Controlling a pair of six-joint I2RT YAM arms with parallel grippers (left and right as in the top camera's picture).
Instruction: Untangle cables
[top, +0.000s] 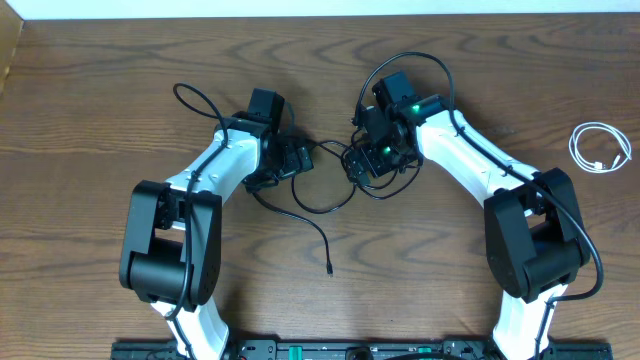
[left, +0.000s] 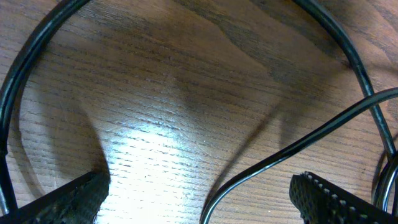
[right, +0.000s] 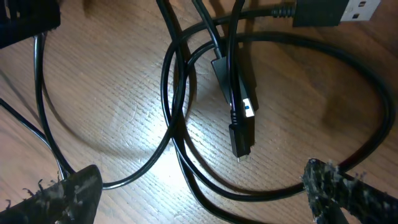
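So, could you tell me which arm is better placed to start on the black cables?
Probably right: the right tool hangs open over the crossed black cables and a plug; the left tool faces only a few strands.

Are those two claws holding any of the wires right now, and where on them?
Nothing is held. The left gripper and right gripper both stand open over the black cables, pinching none.

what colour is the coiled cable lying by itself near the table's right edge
White. The coiled cable shows best in the overhead view.
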